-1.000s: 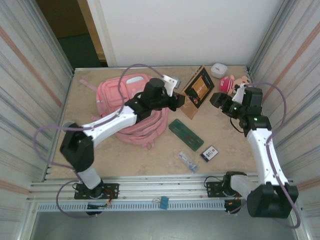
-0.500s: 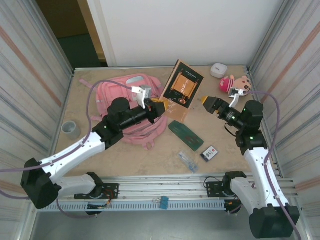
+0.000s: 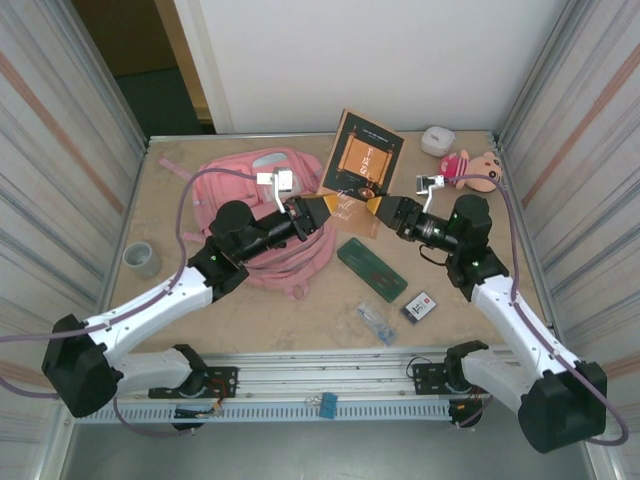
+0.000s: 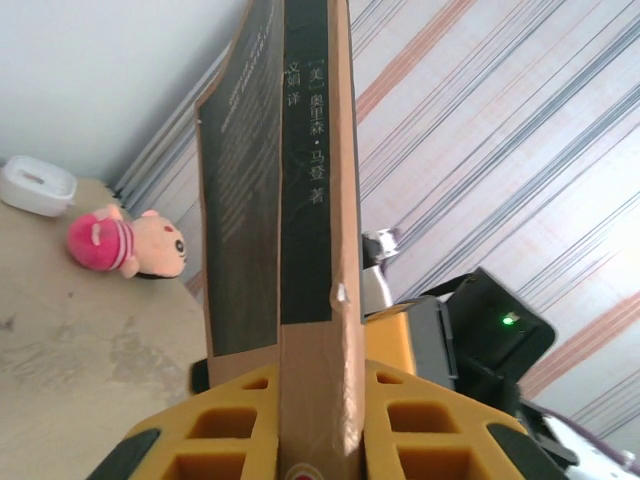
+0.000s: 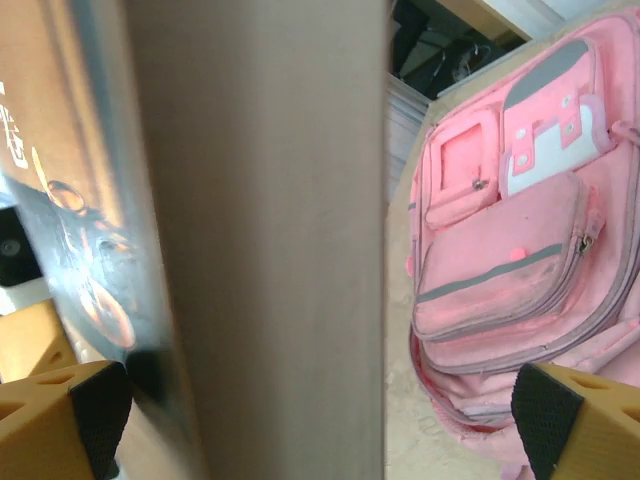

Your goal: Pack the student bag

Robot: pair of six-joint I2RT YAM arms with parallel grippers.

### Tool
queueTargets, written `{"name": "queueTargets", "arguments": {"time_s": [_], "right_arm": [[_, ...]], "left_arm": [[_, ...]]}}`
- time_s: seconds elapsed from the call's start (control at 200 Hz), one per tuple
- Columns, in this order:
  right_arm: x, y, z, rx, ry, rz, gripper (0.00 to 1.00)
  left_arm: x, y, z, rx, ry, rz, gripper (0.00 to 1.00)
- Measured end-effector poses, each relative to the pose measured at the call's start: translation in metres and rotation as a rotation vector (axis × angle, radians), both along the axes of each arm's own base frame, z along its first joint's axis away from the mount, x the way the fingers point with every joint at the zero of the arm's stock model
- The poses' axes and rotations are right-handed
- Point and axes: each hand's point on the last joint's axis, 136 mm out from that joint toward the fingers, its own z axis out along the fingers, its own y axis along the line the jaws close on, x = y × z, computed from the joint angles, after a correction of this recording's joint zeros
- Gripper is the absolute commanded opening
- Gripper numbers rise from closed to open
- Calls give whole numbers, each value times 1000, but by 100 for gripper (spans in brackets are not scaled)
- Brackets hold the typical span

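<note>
From above, the pink backpack (image 3: 240, 182) lies flat on the left half of the table (image 3: 300, 310), toward the far edge, front pockets up. The left gripper (image 3: 318, 210) reaches over its right side and is clamped on the lower part of the spine of a dark-and-orange book (image 3: 362, 162), which stands raised near the middle of the far edge. The right gripper (image 3: 378, 207) meets the book from the other side, jaws spread wide. Nearer the front edge lie a green case (image 3: 372, 268), a small card box (image 3: 421, 306) and a clear packet (image 3: 376, 322). A plush doll (image 3: 470, 165) and a white case (image 3: 437, 139) sit in the far right corner; a tape roll (image 3: 142, 258) is by the left edge.

The left wrist camera shows the book's spine (image 4: 305, 200) pinched upright between the yellow fingers (image 4: 420, 420), the doll (image 4: 125, 245) beyond it.

The right wrist camera shows the book (image 5: 260, 200) between that gripper's fingers (image 5: 45, 415); the right pad stands well clear of it, so nothing is gripped. The backpack (image 5: 510, 250) lies behind.
</note>
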Motion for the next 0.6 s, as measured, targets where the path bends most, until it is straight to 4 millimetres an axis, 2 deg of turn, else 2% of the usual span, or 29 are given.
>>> {"name": "queueTargets", "arguments": {"time_s": [0.135, 0.336, 0.551, 0.601], "right_arm": [[-1, 9, 5, 27, -19, 41, 99], [-21, 26, 23, 64, -88, 169, 99], [-29, 27, 38, 88, -141, 193, 100], [-32, 25, 42, 92, -155, 190, 97]], "left_arm": [[-2, -3, 3, -27, 13, -26, 2], [-1, -9, -1, -40, 32, -57, 1], [-1, -10, 4, -58, 18, -66, 1], [-1, -10, 3, -53, 15, -65, 1]]}}
